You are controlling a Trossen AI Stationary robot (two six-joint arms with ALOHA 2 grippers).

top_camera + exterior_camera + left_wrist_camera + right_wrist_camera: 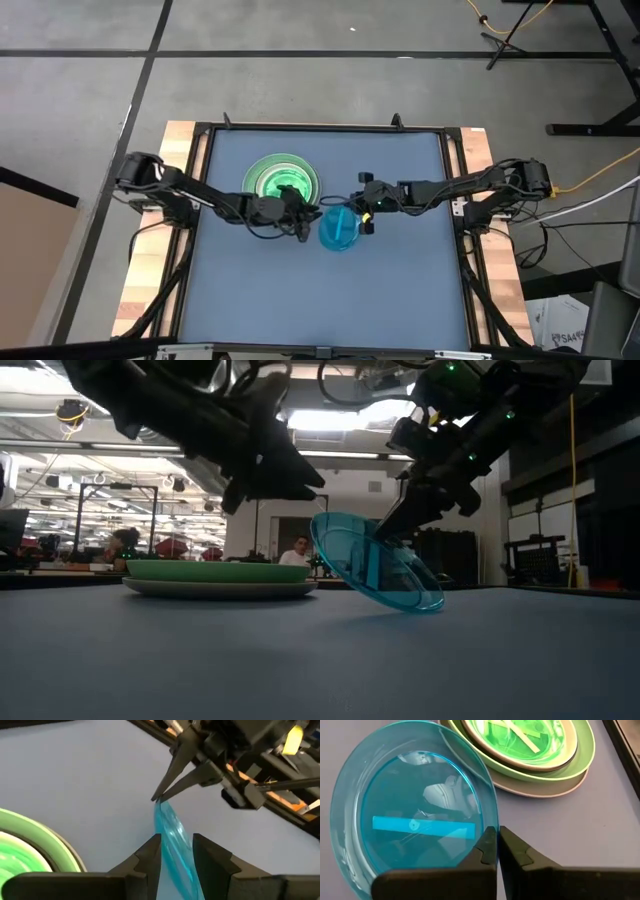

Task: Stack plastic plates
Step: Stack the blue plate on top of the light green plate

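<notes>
Blue plate point(339, 229) sits tilted near counter point(400, 300) centre, low edge on the surface, high edge raised, just beside the stack point(281, 178). Right pincer point(497, 840) is clamped on its rim. Left pincer point(176, 851) straddles the opposite edge with fingers point(150, 852) narrowly apart; can't tell if they touch. Stack: green translucent plate on top, light green and grey plates point(540, 787) below.
</notes>
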